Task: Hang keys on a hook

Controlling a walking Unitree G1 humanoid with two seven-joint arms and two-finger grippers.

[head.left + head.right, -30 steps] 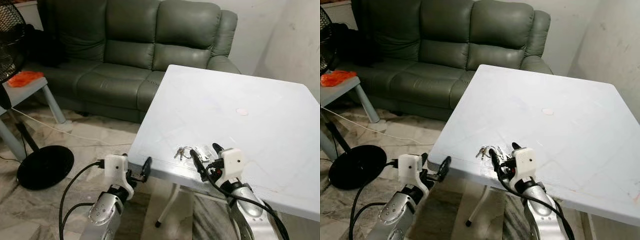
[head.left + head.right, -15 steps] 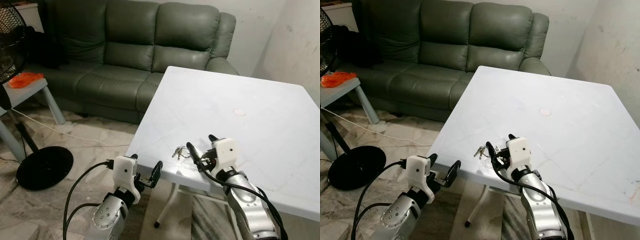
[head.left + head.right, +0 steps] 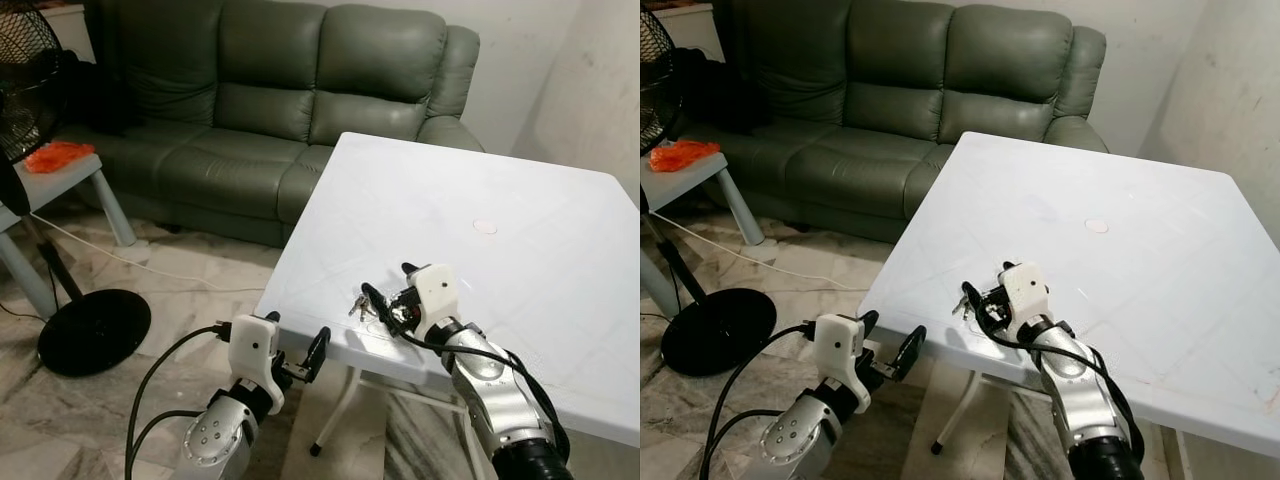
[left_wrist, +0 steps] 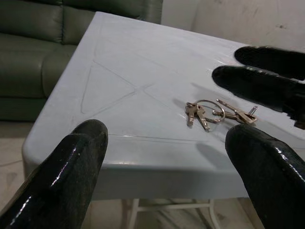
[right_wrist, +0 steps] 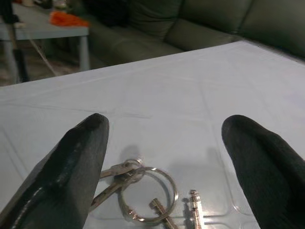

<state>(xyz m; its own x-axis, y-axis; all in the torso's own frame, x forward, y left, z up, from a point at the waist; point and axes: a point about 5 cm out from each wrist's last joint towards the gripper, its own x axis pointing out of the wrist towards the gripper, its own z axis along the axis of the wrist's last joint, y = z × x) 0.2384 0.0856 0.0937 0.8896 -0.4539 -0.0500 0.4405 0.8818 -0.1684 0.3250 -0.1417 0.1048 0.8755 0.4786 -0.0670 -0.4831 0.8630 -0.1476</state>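
Here, right gripper (image 3: pixel 386 290) jaws spread over keys (image 3: pixel 361 304), table (image 3: pixel 520 240)

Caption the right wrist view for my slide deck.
Right gripper open over the keys lying on the white table.

No readable text or markings.

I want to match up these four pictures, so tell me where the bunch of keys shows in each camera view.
Left eye view: keys on the white table near its front edge, just left of the right gripper.
Right eye view: same spot, beside that gripper.
Left wrist view: right of centre on the tabletop.
Right wrist view: low in the picture, between the open jaws.
Shared landmark: the table's left edge.
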